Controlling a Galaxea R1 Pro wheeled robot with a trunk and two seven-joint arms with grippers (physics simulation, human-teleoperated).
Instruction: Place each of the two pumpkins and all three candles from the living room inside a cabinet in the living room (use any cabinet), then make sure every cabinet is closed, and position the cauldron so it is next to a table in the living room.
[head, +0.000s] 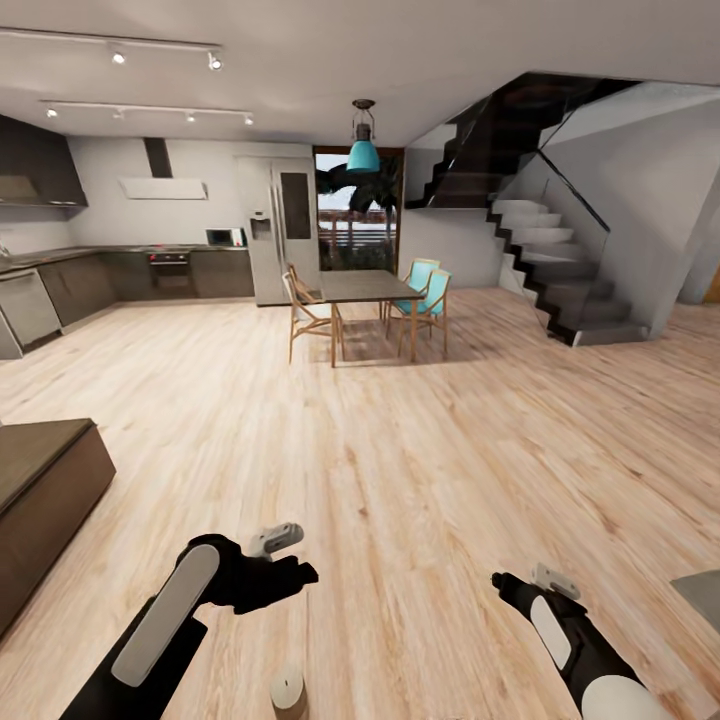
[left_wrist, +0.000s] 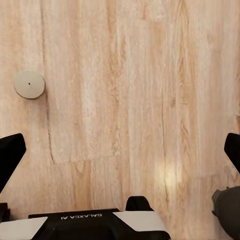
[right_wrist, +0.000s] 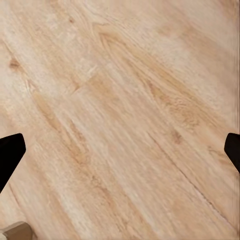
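Little of the task looks done from here: one candle (head: 288, 690) stands upright on the bare plank floor (head: 420, 480) at about six o'clock in the head view, close in front of the robot and just beside the left arm, so it has yet to go into a cabinet. The left wrist view finds the same candle (left_wrist: 29, 84) as a pale disc with a dot of wick, off toward ten o'clock and well outside the fingers. Both pincers are empty. The left gripper (left_wrist: 120, 150) is spread wide, its dark fingertips (left_wrist: 10, 155) at opposite edges of its wrist view with only floor between them; the right gripper (right_wrist: 120, 150) is likewise spread over bare boards. A low dark-brown cabinet (head: 45, 500) sits at nine o'clock, its fronts turned too far away to judge open or shut. The pumpkins, the other candles and the cauldron remain to be found, so my guess is that most of the work lies ahead, starting with this candle. The floor is light wood planking, level and uncluttered around the arms (easy ground for a low pick, I would judge). Farther off, a dining table (head: 365, 290) with turquoise chairs (head: 430, 295) stands at twelve o'clock, a kitchen run (head: 150, 270) at eleven, and a dark staircase (head: 540, 240) at one to two.
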